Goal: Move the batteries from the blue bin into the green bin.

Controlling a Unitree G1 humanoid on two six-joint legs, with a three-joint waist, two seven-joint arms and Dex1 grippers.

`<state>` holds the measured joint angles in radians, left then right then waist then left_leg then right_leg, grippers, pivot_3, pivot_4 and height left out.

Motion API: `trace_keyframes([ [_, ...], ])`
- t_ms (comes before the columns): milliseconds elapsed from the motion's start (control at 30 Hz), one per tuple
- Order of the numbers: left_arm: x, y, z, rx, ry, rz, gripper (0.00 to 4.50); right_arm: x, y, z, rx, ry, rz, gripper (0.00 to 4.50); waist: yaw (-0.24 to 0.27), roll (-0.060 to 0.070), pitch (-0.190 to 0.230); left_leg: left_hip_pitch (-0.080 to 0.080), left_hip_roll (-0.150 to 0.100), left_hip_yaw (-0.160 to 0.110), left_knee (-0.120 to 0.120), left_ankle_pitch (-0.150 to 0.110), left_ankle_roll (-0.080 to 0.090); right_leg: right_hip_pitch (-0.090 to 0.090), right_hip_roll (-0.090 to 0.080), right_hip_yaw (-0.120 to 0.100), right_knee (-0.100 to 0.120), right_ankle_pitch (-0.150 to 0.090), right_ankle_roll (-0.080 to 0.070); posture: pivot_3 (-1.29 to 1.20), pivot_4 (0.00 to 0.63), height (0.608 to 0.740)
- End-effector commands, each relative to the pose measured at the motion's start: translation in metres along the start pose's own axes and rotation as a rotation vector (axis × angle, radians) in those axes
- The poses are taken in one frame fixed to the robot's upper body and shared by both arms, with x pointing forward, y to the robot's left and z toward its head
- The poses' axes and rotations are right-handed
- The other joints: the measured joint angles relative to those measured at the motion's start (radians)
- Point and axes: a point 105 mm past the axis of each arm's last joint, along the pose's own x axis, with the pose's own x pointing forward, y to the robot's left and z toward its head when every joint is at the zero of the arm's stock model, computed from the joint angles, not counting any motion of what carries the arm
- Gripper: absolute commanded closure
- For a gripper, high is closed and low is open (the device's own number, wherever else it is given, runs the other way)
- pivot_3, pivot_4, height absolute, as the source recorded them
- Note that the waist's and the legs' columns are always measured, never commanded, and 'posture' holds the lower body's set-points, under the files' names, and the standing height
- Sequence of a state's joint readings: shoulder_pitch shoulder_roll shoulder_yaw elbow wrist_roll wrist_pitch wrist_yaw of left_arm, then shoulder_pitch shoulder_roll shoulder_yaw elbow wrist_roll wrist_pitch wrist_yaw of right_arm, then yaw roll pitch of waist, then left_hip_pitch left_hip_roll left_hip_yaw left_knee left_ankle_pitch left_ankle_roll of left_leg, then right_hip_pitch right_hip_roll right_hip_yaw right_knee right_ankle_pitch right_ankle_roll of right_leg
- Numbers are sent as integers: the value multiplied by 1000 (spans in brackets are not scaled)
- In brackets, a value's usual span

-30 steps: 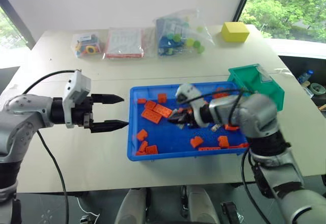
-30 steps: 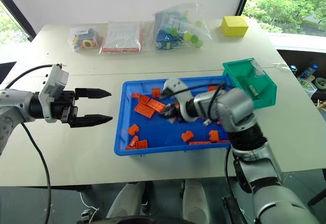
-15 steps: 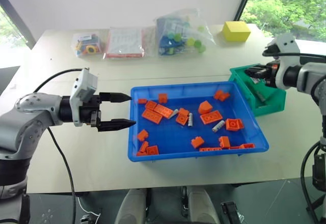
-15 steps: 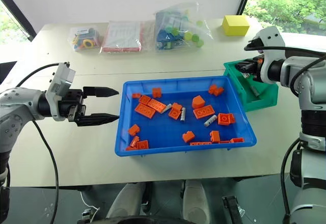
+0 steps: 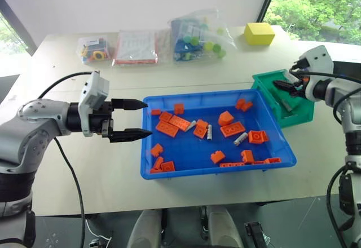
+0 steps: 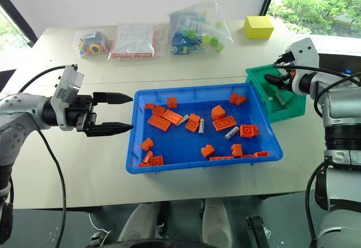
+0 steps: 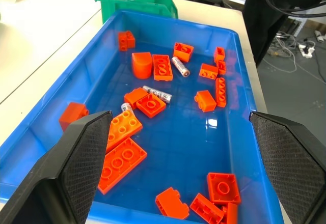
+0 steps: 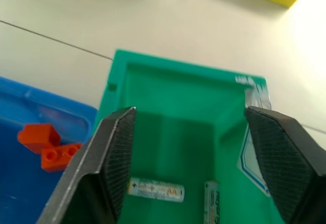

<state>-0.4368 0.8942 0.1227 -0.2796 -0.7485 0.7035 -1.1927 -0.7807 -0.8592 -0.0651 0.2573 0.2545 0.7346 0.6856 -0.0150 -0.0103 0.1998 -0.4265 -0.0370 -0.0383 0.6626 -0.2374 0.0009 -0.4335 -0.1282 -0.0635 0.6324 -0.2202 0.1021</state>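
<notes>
Two silver-grey metal batteries (image 8: 155, 189) inside small green plastic bin (image 8: 178, 112), under empty wide-open right hand (image 8: 189, 183); left hand (image 5: 137, 119) open, empty, at shallow blue plastic tray's (image 5: 149, 163) nine o'clock; orange toy bricks (image 5: 231, 128) crowding three tray batteries (image 5: 241, 139).

blue bin (image 5: 169, 172), orange bricks (image 5: 232, 129), green bin (image 5: 300, 113)

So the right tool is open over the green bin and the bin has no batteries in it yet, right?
Not quite. The right tool is open over the green bin, but the bin already holds two batteries, as the right wrist view shows.
</notes>
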Motion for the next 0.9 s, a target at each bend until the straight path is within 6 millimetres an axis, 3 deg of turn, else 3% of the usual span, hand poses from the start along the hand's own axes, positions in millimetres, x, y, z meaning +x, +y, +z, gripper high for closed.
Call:
trace_keyframes([
  [33,0,-4,7,39,2,-8,0,-3,58,42,-43,-138,223,1009,-2,0,0,0,1,0,0,0,0,0,0,0,0,0,0,0,150,692],
  [67,0,-4,7,38,2,-8,0,-2,75,43,-37,-139,282,1009,-1,0,0,0,1,0,0,0,0,0,1,0,0,0,0,0,150,692],
  [167,1,-3,7,37,-1,-7,0,2,116,36,-54,-124,417,85,5,0,0,0,1,-1,0,0,0,0,1,0,0,0,0,0,150,692],
  [333,-1,-2,8,38,0,0,0,17,165,3,-74,2,576,31,10,-1,0,0,-1,-5,2,0,0,1,0,1,0,0,0,0,150,692],
  [467,-6,-4,4,30,14,15,0,25,192,-13,-61,46,626,31,4,-1,0,0,-1,-6,2,0,0,1,0,1,0,0,0,0,150,692],
  [900,-15,-8,-2,22,44,54,0,40,228,-14,-21,26,670,31,3,-1,0,0,-1,-6,1,0,0,0,1,1,1,0,0,0,150,692],
])
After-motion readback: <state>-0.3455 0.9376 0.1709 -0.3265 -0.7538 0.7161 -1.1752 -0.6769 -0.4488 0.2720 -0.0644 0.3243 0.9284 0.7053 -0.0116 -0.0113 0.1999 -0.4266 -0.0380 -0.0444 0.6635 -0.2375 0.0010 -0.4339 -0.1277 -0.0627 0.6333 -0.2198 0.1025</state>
